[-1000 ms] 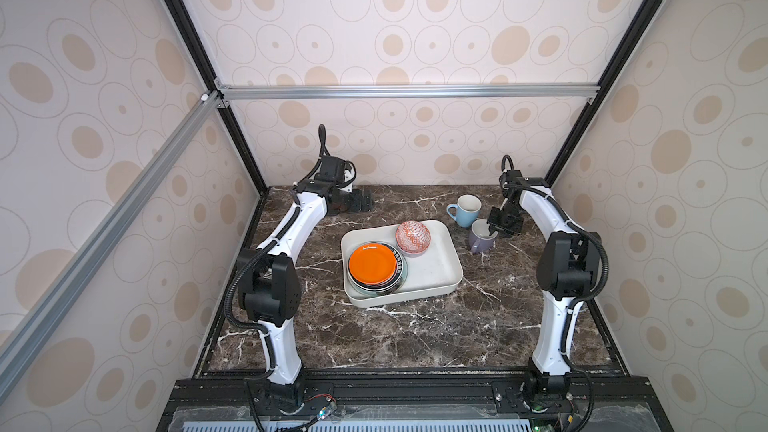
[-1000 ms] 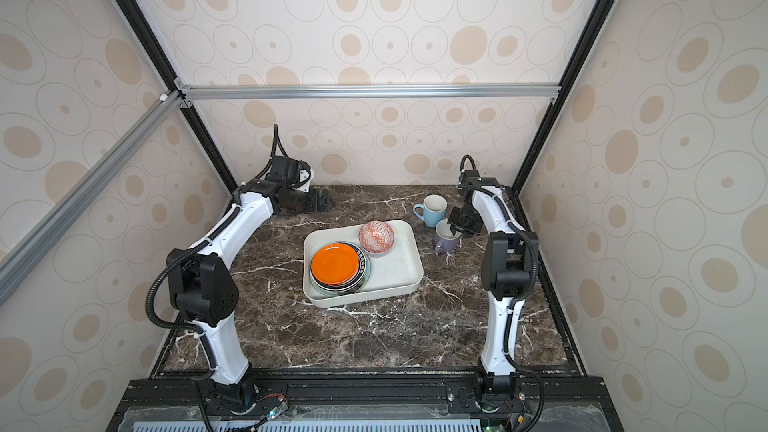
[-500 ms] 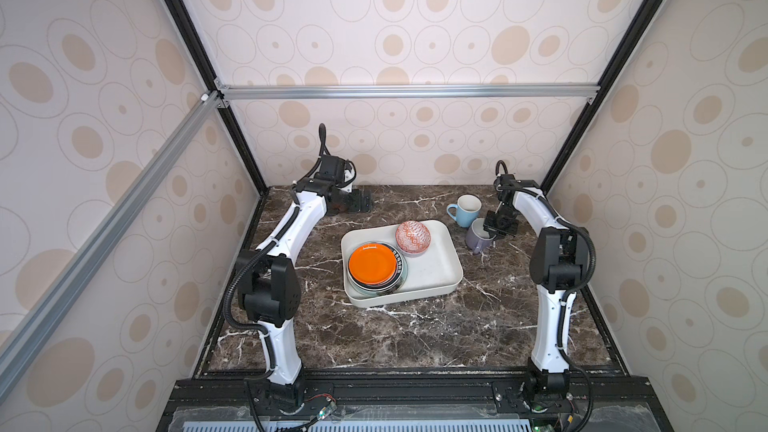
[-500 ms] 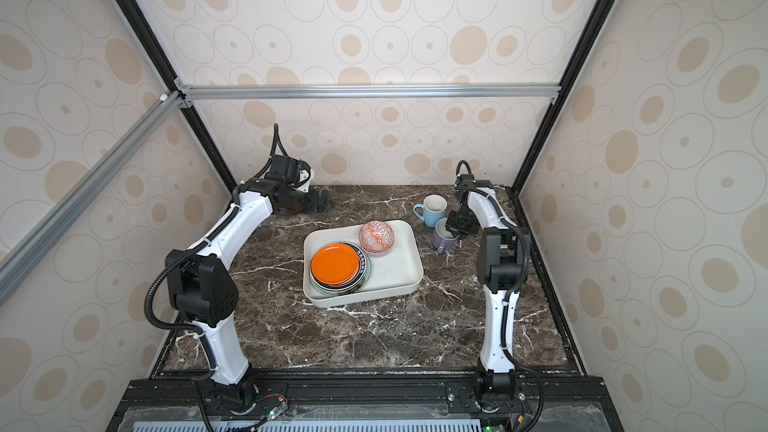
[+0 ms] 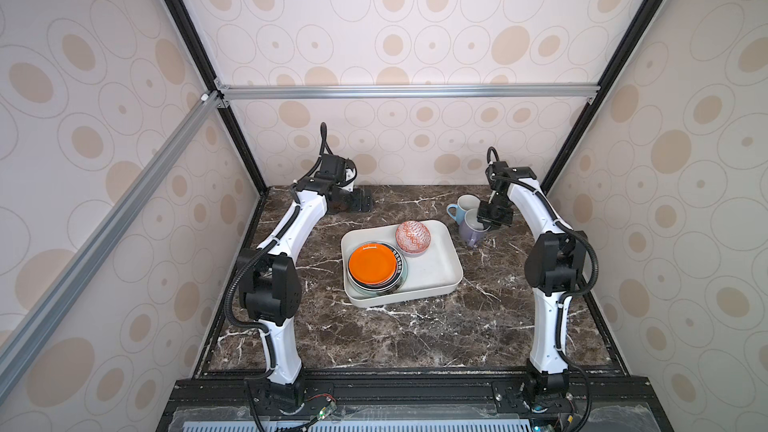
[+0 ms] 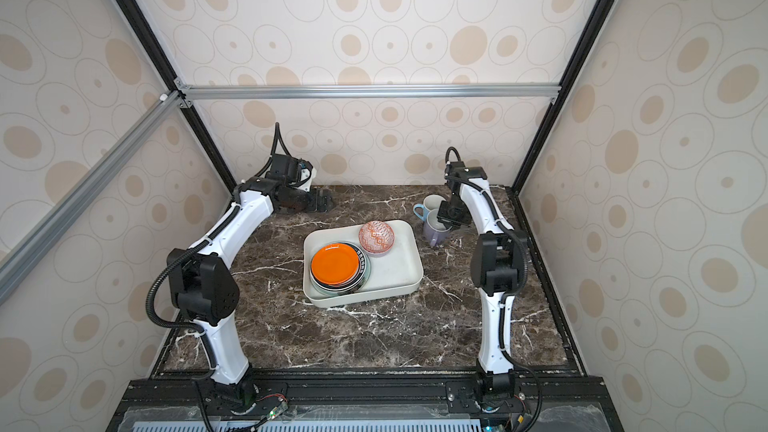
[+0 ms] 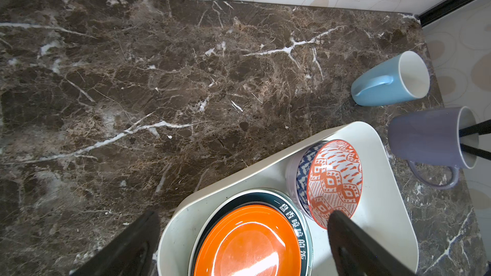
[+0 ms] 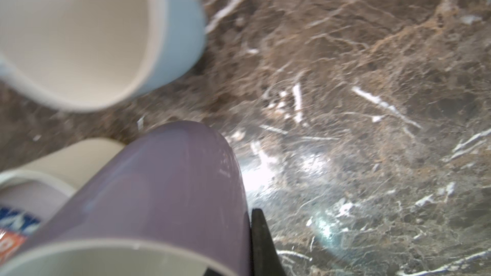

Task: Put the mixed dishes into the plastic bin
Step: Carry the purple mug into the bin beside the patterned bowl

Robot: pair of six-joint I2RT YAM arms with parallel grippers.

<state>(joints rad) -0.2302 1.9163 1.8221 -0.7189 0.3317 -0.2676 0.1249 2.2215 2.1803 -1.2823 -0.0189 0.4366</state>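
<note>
Far left, near the back wall: left end effector (image 5: 360, 204), fingers (image 7: 127, 245) spread wide, gripping nothing, well above the dark marbled tabletop (image 5: 399, 338), well apart from every dish.

Mid-tabletop: white plastic bin (image 5: 434, 270), its left side filled by a stack of plates, orange plate (image 5: 372, 263) on top, a dark rim and a pale green rim showing beneath. In the bin's far corner, touching the stack: red-patterned bowl (image 5: 412, 236), blue-patterned on the outside, nested in a lavender bowl (image 7: 291, 167).

Right of the bin, out on the tabletop and farthest back: light blue mug (image 5: 464, 204), upright, handle toward the left. Just in front of it, beside the bin's far right corner: lavender mug (image 5: 468, 234), handle toward the front, not yet in the bin.

Down at that mug's rim: right end effector (image 5: 483, 224), pressed together on the mug wall, one finger (image 8: 261, 237) outside, the other inside. Lifted or resting on the tabletop: cannot tell.
</note>
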